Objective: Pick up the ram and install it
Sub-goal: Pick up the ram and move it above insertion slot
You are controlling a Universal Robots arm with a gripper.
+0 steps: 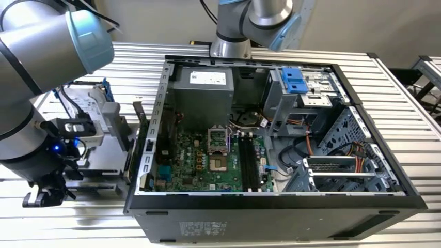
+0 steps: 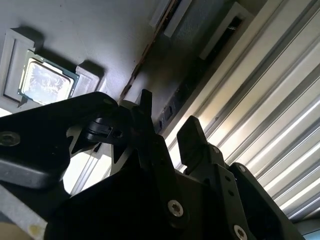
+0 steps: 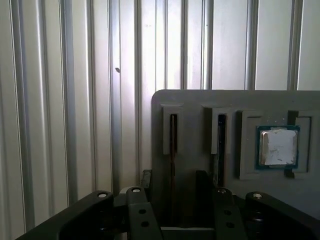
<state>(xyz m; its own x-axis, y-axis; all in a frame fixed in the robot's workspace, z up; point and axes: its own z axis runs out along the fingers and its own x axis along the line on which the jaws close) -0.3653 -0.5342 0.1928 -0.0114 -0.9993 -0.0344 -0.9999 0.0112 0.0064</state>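
One open computer case (image 1: 276,204) lies on one slatted metal table (image 1: 406,77); inside it are one green motherboard (image 1: 200,168), one bare processor socket (image 1: 218,150), one grey power supply (image 1: 201,93) and one blue drive bracket (image 1: 295,80). In the first wrist view one grey holder block (image 3: 200,105) has two narrow slots (image 3: 220,132) and carries one processor chip (image 3: 278,146); one ram (image 3: 172,150) stands edge-on in one slot; what the other slot holds cannot be told. One gripper (image 3: 174,176) shows two black fingers (image 3: 201,181).
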